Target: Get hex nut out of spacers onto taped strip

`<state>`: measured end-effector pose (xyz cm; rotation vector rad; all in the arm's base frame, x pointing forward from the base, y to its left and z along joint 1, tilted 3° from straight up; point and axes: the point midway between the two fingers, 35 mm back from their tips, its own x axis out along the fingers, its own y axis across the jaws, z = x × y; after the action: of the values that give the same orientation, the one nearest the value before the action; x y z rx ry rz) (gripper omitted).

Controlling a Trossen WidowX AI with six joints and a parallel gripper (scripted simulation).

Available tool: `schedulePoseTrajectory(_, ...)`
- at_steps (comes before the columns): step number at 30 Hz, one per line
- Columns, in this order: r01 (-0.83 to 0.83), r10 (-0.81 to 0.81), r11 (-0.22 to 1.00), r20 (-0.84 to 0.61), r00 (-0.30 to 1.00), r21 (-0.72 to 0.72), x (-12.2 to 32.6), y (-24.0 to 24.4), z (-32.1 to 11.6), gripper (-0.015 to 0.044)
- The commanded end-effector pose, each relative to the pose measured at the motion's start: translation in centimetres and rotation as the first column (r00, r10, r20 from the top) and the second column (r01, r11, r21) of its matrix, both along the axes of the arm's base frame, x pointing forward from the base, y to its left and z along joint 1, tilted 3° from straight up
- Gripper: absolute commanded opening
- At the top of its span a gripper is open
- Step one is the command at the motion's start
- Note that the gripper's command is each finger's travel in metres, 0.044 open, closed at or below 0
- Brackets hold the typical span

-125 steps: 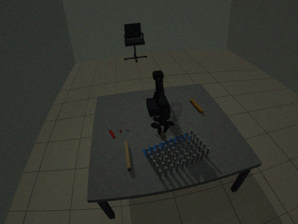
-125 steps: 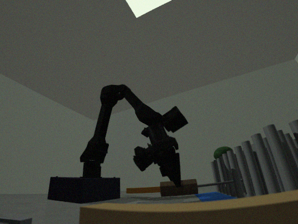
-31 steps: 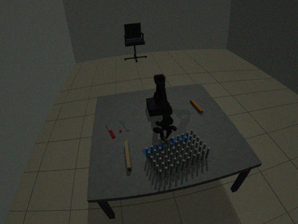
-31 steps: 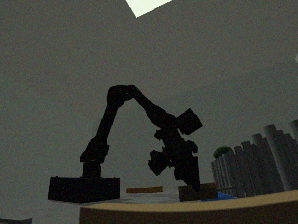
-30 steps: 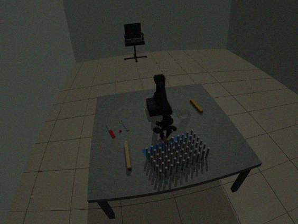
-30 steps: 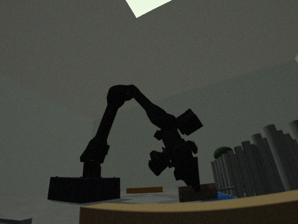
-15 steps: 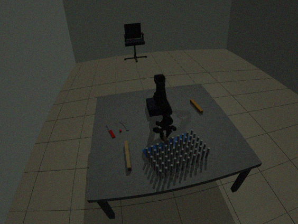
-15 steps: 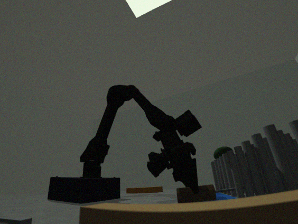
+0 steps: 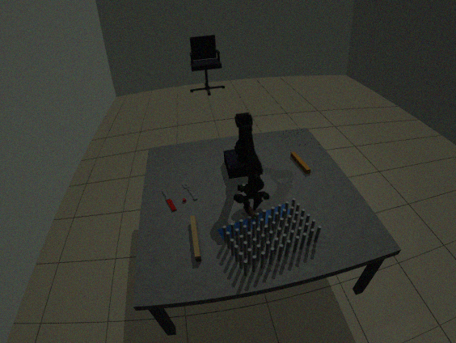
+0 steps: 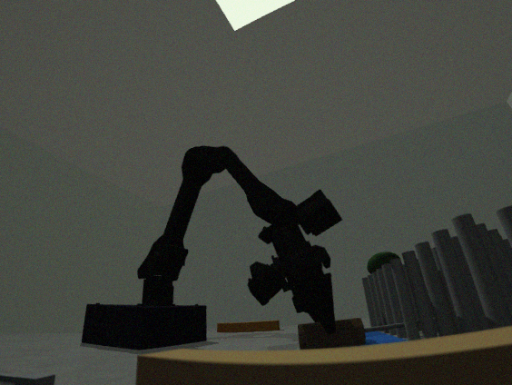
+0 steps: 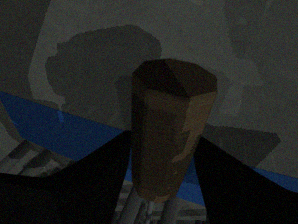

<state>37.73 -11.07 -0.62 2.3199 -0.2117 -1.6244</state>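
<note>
My gripper (image 9: 251, 209) (image 10: 330, 328) (image 11: 162, 140) is shut on the thick brown wooden handle (image 10: 313, 337) (image 11: 162, 112) of a tool, low over the table at the taped strip. The tool's thin grey shaft (image 10: 387, 327) runs from the handle toward the spacers. The blue taped strip (image 9: 221, 233) (image 10: 382, 338) (image 11: 37, 116) lies along the side of the field toward my base, partly under the gripper. The standing grey metal spacers (image 9: 245, 268) (image 10: 468, 268) are in several rows, and those in view look upright. The tool's far end is hidden among them. I cannot make out the hex nut in any view.
A red-handled tool (image 9: 171, 205), a small red object (image 9: 184, 200) and a thin grey tool (image 9: 190, 192) lie at the left. A pale wooden bar (image 9: 195, 239) (image 10: 281, 370) lies left of the field. An orange bar (image 9: 300, 163) (image 10: 248, 326) lies at the back right.
</note>
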Motion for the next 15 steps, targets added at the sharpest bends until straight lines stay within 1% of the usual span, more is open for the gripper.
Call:
schedulePoseTrajectory(1, -0.002, 0.002, 1.000, 0.003, 1.000, -0.001, -0.23, 0.01, 0.11, 0.0000)
schedulePoseTrajectory(15, -0.005, 0.005, 1.000, 0.001, 1.000, -0.001, -0.98, 0.03, 0.00, 0.0000)
